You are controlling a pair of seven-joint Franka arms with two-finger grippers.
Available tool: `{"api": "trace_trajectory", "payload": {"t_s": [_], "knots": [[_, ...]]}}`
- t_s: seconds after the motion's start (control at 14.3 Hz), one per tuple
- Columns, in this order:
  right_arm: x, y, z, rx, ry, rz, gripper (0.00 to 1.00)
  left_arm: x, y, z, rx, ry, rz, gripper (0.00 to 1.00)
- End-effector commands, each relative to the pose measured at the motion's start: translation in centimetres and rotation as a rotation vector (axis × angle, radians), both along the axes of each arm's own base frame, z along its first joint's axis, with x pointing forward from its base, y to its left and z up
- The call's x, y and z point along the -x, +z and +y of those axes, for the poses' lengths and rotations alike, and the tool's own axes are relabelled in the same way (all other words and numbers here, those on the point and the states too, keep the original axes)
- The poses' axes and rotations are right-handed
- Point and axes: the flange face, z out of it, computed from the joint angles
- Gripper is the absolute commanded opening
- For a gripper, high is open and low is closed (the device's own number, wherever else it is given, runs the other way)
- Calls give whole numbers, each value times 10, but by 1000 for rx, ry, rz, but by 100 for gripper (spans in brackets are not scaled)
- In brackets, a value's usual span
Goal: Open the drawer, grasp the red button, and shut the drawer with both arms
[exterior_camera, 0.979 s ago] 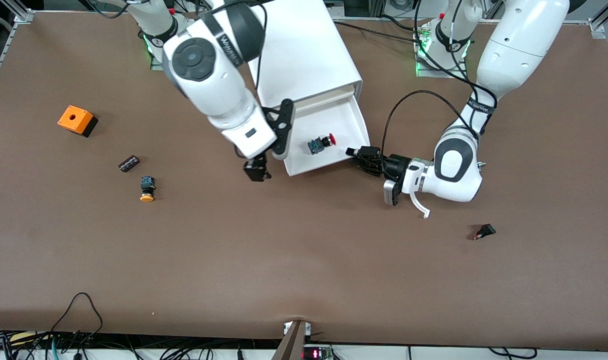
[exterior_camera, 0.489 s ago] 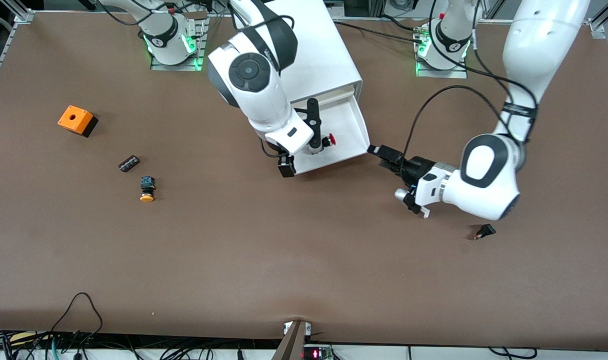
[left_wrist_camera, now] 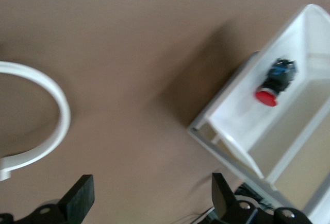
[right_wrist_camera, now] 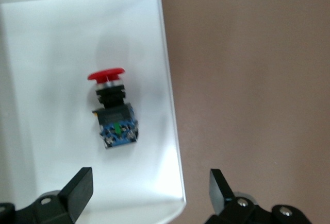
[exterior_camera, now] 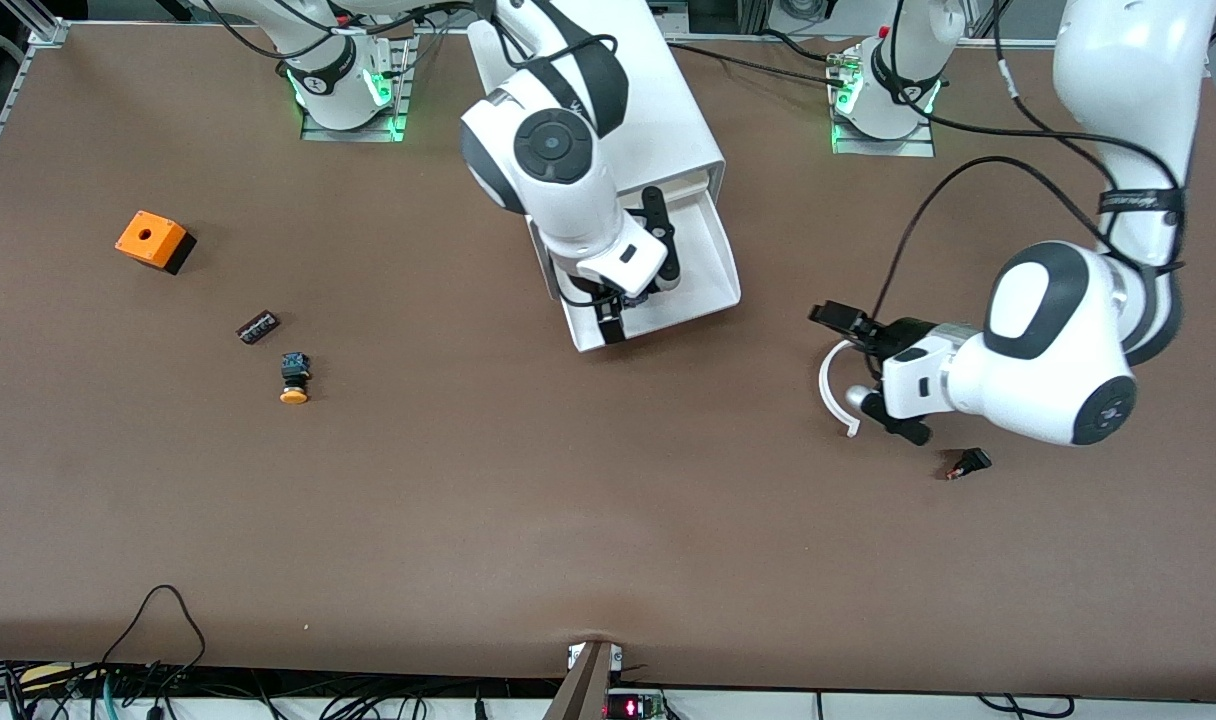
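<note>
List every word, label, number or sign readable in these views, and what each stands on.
Left arm, dark band on the forearm: white lettering, too small to read.
Small box at the table edge nearest the front camera: red lit display, digits too small to read.
Button, drawer, cabinet: no text visible.

1. The wide white plastic tray drawer (exterior_camera: 713, 262) stands pulled out of the big white boxy cabinet (exterior_camera: 618, 100) on the brown desk (exterior_camera: 568, 520).
2. The right arm's black two-finger gripper (exterior_camera: 618, 310) hangs over the drawer, hiding most of its floor.
3. The left arm's black two-finger gripper (exterior_camera: 873, 375), fingers spread, is over the desk toward the left arm's end, well apart from the drawer.
</note>
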Motion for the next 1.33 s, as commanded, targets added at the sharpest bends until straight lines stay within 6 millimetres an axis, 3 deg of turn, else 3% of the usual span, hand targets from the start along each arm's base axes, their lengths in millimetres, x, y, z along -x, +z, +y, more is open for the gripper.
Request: {"api": "trace_trajectory", "payload": {"t_s": [0.0, 0.28, 0.56, 0.77, 0.91, 1.05, 1.26], "knots": [[7, -14, 21, 16, 36, -9, 100, 6, 35, 14, -204, -71, -85, 100], [15, -30, 31, 31, 64, 2, 100, 3, 54, 41, -404, -135, -160, 100], [14, -48, 31, 50, 65, 16, 100, -21, 119, 75, -484, -71, -308, 100], [15, -52, 32, 52, 60, 20, 100, -27, 162, 86, -546, -1, -394, 100], [16, -52, 32, 56, 61, 24, 100, -27, 178, 91, -526, 19, -422, 100], [17, -53, 33, 59, 63, 24, 100, -28, 196, 109, -462, 96, -444, 100], [18, -54, 33, 61, 63, 26, 100, -15, 221, 111, -504, 227, -459, 100]]}}
